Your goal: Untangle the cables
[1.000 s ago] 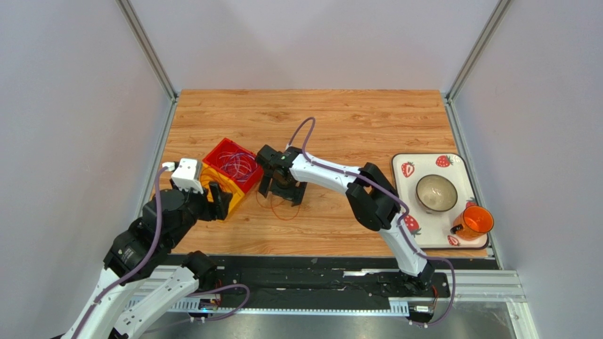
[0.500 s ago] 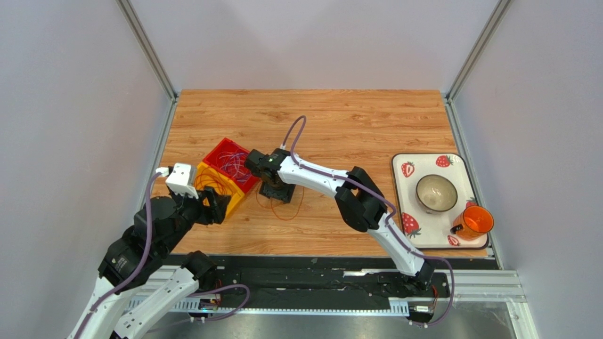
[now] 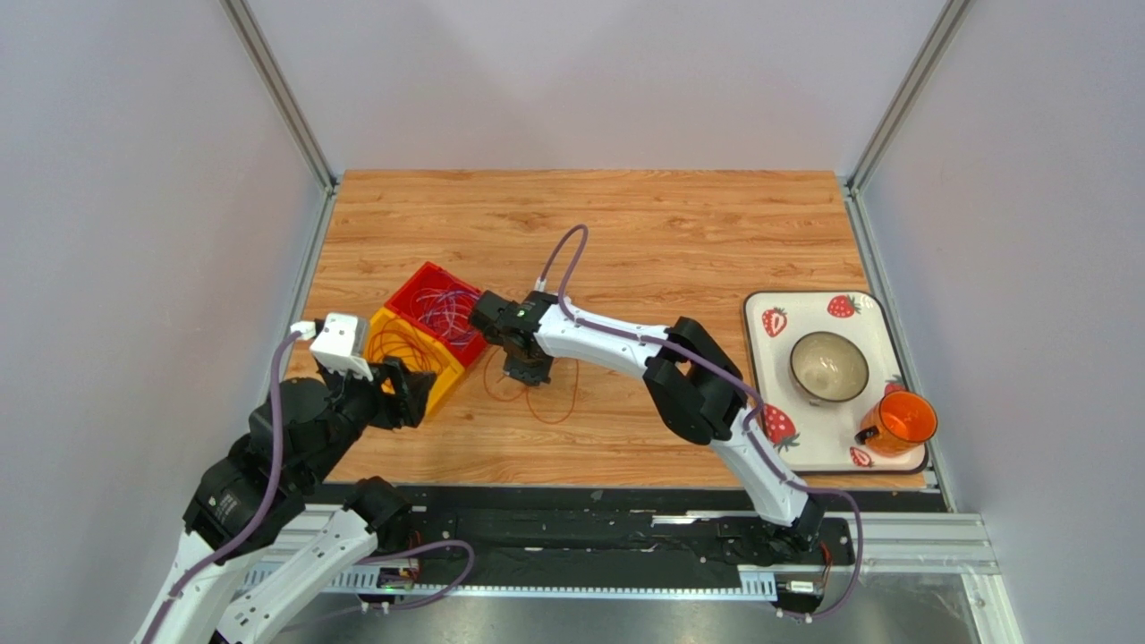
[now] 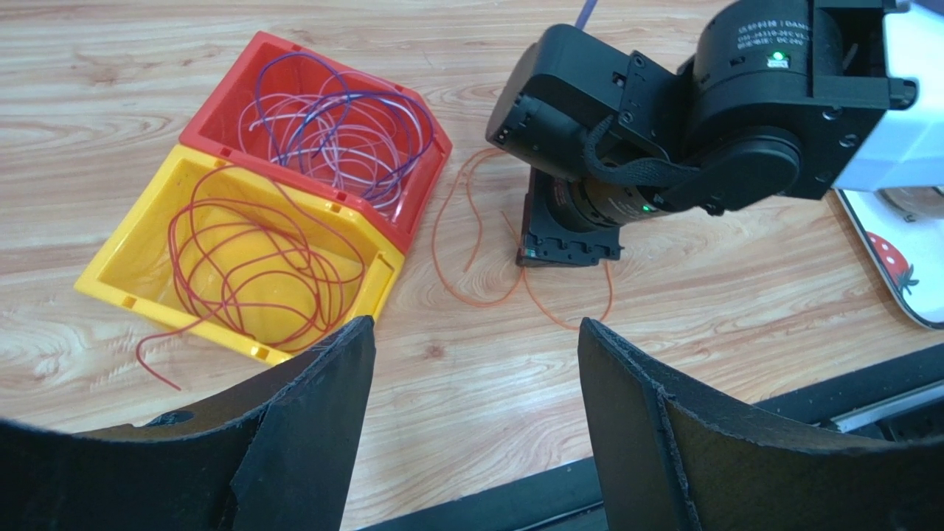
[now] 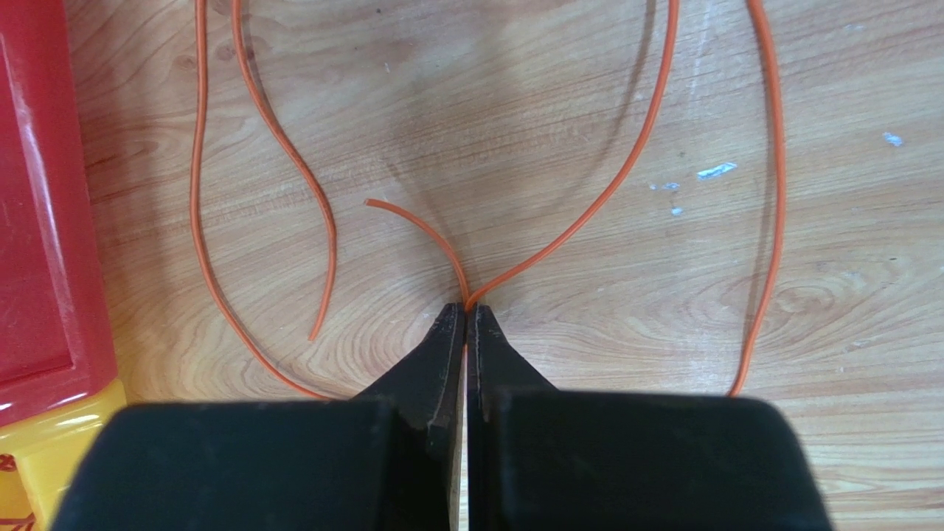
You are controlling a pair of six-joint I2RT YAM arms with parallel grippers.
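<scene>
Orange cable [image 5: 776, 177] loose on counter [image 4: 687, 299] beside red bin [image 4: 238, 83], one bend clamped in right pincer [image 5: 467, 315] (tips pressed together). Purple-lilac cables [image 4: 332, 122] coiled in red bin, dark red cables [image 4: 244, 266] in yellow bin [image 4: 122, 249]. Left pincer [image 4: 474, 332] spread apart.

Orange cable [image 5: 197, 133] sprawls loose toward the left edge; dark red cable [image 4: 238, 260] and lilac-purple cables [image 4: 338, 133] lie coiled beside it.

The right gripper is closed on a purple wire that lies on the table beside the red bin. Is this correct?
No. The wire in the closed right gripper is orange, not purple; the right wrist view shows it. The rest is right.
</scene>
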